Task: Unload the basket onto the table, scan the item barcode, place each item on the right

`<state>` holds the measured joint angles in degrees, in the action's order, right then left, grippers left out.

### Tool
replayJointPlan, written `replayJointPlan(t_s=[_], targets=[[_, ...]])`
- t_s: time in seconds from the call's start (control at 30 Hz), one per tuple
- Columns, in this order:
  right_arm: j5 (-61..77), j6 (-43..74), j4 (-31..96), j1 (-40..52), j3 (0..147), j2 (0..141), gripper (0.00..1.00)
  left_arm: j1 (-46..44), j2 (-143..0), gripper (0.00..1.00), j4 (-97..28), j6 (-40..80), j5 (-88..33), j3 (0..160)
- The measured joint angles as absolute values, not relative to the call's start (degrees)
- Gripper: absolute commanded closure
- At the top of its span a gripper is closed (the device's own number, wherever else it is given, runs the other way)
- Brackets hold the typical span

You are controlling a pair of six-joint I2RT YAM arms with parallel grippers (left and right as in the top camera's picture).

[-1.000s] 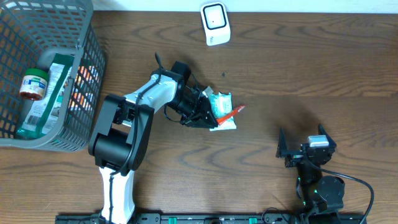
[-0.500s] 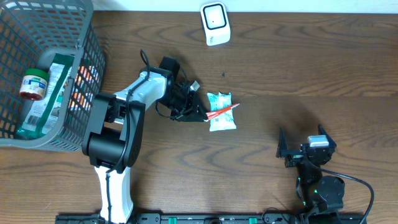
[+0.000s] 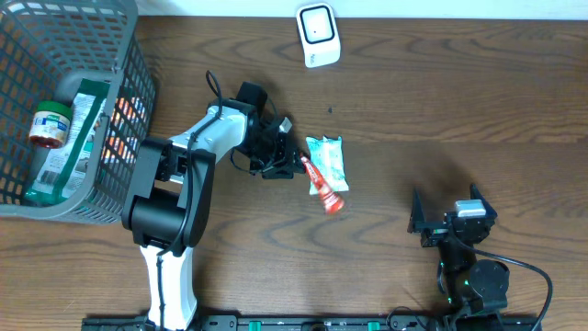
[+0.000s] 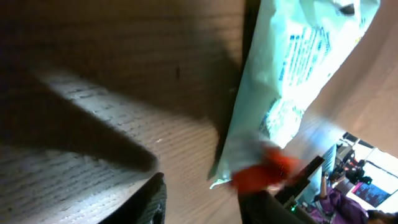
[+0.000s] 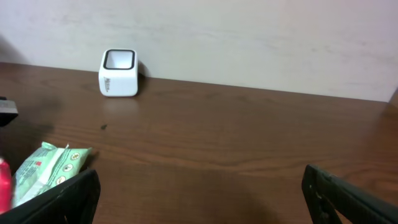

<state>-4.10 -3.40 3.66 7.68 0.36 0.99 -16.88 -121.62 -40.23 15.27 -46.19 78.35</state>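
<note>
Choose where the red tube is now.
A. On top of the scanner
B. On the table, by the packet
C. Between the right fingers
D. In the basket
B: the overhead view shows the tube lying on the table against the packet, and the right fingers hold nothing.

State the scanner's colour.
The scanner is white with a black-edged window; the right wrist view shows it best.
</note>
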Motion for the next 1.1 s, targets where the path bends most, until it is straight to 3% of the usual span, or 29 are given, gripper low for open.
replayJointPlan(t_s=[0.2, 0.5, 0.83, 1.1], targets=[[-4.1, -3.4, 3.66, 7.68, 0.36, 0.99, 0.01, -16.88, -121.62, 0.44, -39.99, 15.33, -46.04, 78.35], [-4.12, -3.4, 3.66, 7.68, 0.36, 0.99, 0.01, -16.8, -121.21, 0.4, -40.42, 16.01, -45.58, 78.35], [-4.1, -3.4, 3.66, 7.68, 0.36, 0.99, 0.01, -16.4, -112.36, 0.45, -49.45, 17.93, -31.31, 78.35], [-4.12, -3.4, 3.66, 7.68, 0.36, 0.99, 0.01, -21.47, -110.63, 0.47, -53.54, 12.03, -27.44, 77.14]])
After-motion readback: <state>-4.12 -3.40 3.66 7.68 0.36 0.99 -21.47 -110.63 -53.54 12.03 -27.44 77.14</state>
